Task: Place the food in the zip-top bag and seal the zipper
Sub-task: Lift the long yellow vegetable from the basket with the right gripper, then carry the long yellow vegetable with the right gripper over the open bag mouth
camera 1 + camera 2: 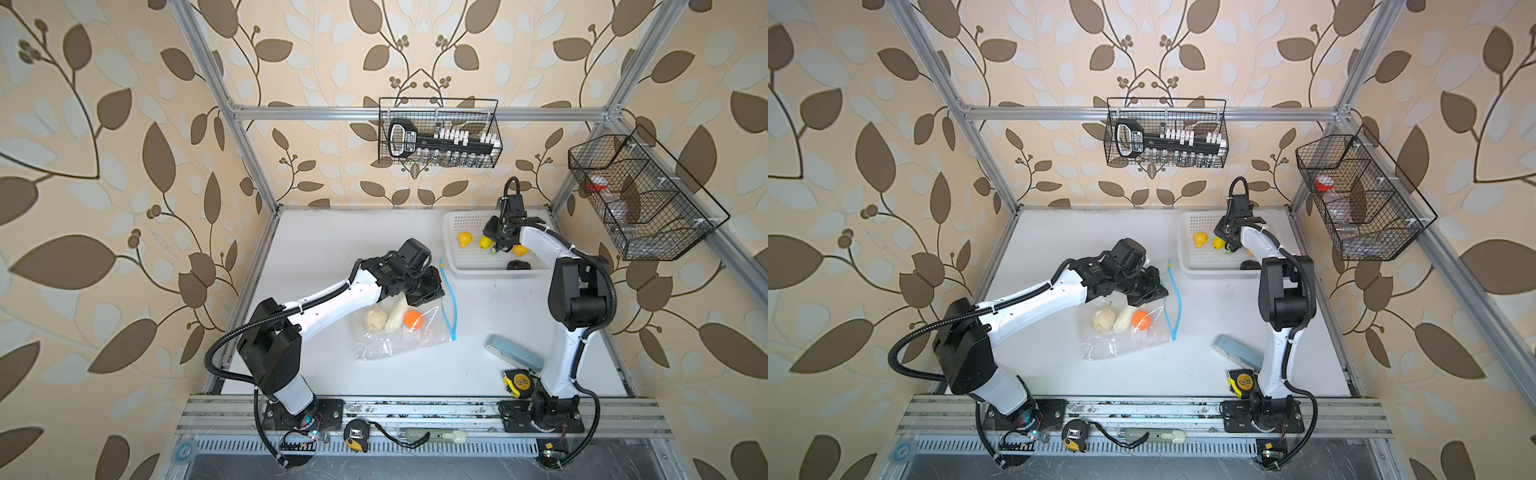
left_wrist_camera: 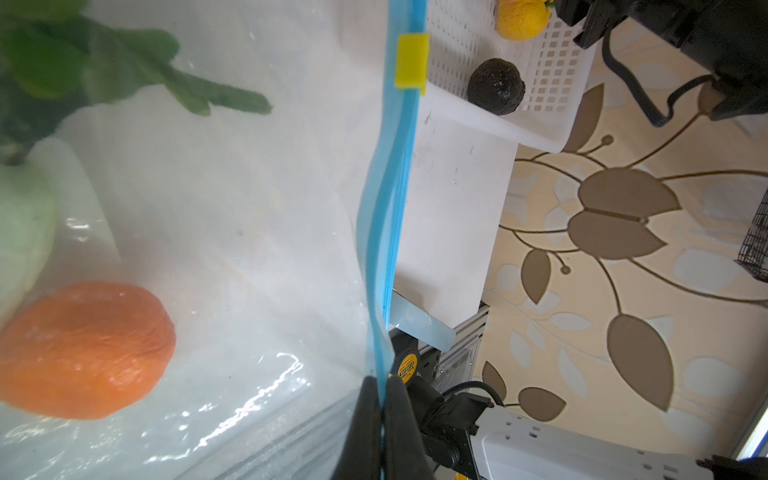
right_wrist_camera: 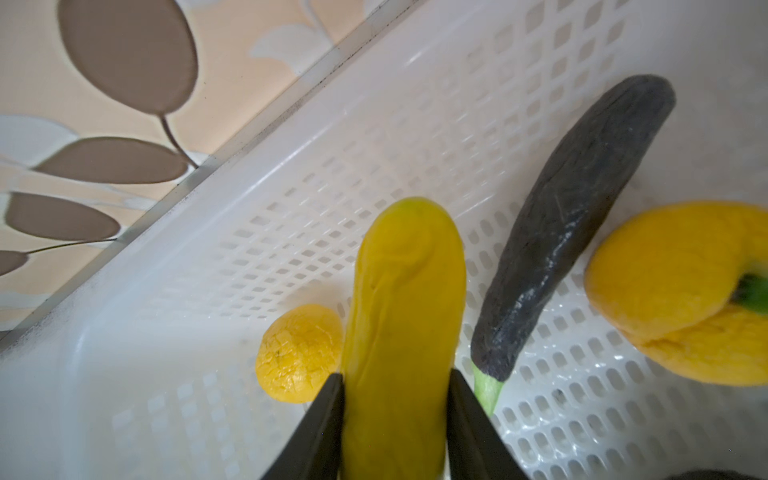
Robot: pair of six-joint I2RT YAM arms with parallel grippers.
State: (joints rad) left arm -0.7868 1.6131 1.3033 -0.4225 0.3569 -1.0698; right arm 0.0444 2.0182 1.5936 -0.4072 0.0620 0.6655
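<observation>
Clear plastic of the zip-top bag (image 1: 397, 343) lies mid-surface (image 1: 332, 249), with a beige piece (image 1: 375, 320), a pale green-white piece (image 1: 395, 319) and an orange piece (image 1: 412, 320) inside. The left pincer (image 2: 381, 388) is clamped tight on the zipper (image 2: 388, 208), the blue edge facing right; its yellow slider (image 2: 411, 60) sits at the far end. Further right, inside the white basket (image 3: 166, 332), the right pincer (image 3: 397, 382) grips a long yellow piece (image 3: 405, 291) between part-open jaws. A small yellow piece (image 3: 297, 353), a dark green piece (image 3: 573, 224) and a yellow pepper (image 3: 681, 291) lie beside it.
</observation>
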